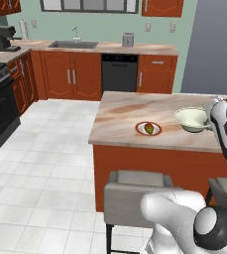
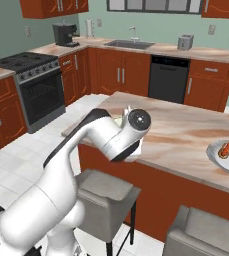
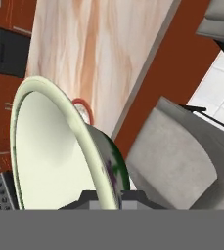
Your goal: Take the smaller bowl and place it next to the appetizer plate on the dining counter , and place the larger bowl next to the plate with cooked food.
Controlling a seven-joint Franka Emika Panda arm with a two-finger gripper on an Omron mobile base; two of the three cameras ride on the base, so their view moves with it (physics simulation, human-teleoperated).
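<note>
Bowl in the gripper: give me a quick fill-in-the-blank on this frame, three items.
1. The gripper is shut on the ___ of the bowl.
2. In the left base view, the bowl is over the island, to the ___ of the plate.
3. The plate has a ___ rim and holds one green item.

Missing words: rim; right; red

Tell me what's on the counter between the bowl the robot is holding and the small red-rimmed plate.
Nothing: in the left base view, bare marbled top separates the larger bowl from the small plate.
</note>
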